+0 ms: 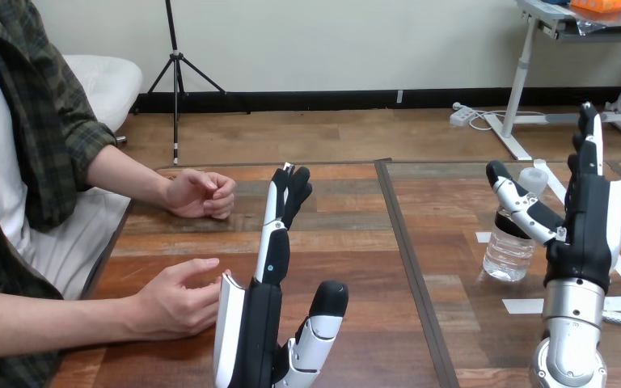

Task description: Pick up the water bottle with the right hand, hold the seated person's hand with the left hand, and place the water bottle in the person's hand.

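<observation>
A clear water bottle (511, 242) with a white cap stands upright on the table's right half. My right hand (586, 218) is raised just to the right of it, open, fingers pointing up and thumb reaching toward the bottle's neck without closing on it. At the lower middle, my left hand (263, 315) is open too, fingers straight and pointing away from me. The person's near hand (174, 299) rests on the table right beside my left hand, loosely curled. Their far hand (202, 194) lies farther back as a loose fist.
The wooden table (356, 242) has a dark seam (408, 242) down its middle. White tape marks (530, 305) lie on the right half around the bottle. The person sits at the left edge.
</observation>
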`<act>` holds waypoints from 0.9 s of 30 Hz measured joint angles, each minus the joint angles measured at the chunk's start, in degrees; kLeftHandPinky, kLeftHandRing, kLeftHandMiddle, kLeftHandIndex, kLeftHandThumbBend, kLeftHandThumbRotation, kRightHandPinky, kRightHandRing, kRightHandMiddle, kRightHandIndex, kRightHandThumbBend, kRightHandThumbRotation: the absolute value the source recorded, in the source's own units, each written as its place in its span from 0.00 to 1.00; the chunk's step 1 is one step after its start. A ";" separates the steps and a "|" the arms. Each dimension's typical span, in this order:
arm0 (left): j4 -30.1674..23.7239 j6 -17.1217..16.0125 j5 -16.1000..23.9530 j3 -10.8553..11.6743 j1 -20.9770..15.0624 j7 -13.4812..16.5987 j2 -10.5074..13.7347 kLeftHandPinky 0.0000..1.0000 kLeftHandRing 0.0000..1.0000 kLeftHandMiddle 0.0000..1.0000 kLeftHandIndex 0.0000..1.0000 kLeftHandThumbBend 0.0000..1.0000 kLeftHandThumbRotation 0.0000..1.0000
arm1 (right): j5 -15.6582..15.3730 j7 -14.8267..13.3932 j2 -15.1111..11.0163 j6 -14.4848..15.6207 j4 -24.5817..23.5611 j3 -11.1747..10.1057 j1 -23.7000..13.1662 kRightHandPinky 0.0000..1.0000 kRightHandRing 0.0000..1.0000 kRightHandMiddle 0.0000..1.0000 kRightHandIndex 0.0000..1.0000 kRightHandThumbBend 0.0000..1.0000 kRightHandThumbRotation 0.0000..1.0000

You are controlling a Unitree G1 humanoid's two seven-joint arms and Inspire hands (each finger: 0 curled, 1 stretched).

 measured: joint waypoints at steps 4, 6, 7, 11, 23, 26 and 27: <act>0.00 0.00 0.01 0.00 0.00 0.02 0.00 0.92 0.92 0.95 1.00 0.51 1.00 | -0.05 0.00 0.00 1.32 0.00 0.00 0.00 1.00 1.00 1.00 0.99 0.61 0.00; 0.00 0.00 0.07 0.00 0.00 0.09 0.00 0.91 0.92 0.95 1.00 0.51 1.00 | -0.04 0.01 0.00 2.04 0.00 0.01 0.00 1.00 1.00 1.00 0.99 0.62 0.00; 0.00 0.00 0.11 0.01 0.00 0.14 0.00 0.91 0.92 0.95 1.00 0.51 1.00 | -0.04 0.01 0.00 2.36 0.00 0.02 0.00 1.00 1.00 1.00 0.99 0.62 0.00; 0.00 0.06 0.08 0.01 0.00 0.12 0.00 0.91 0.92 0.95 1.00 0.52 1.00 | -0.24 0.00 -0.01 3.83 0.00 0.03 0.00 1.00 1.00 1.00 0.99 0.62 0.00; 0.00 0.07 -0.05 0.00 0.01 -0.03 0.00 0.92 0.93 0.96 1.00 0.53 1.00 | -1.36 -0.27 -0.16 5.96 1.67 0.12 -0.34 0.98 0.99 1.00 0.98 0.63 0.00; 0.00 0.07 -0.05 0.00 0.02 -0.03 0.00 0.92 0.93 0.96 1.00 0.54 1.00 | -1.35 -0.40 -0.19 6.68 2.55 0.10 -0.63 0.97 0.99 0.99 0.98 0.64 0.00; 0.00 0.07 -0.07 0.00 0.03 -0.04 0.00 0.92 0.93 0.96 1.00 0.54 1.00 | -1.35 -0.43 -0.21 6.91 2.75 0.10 -0.67 0.97 0.99 0.99 0.98 0.64 0.00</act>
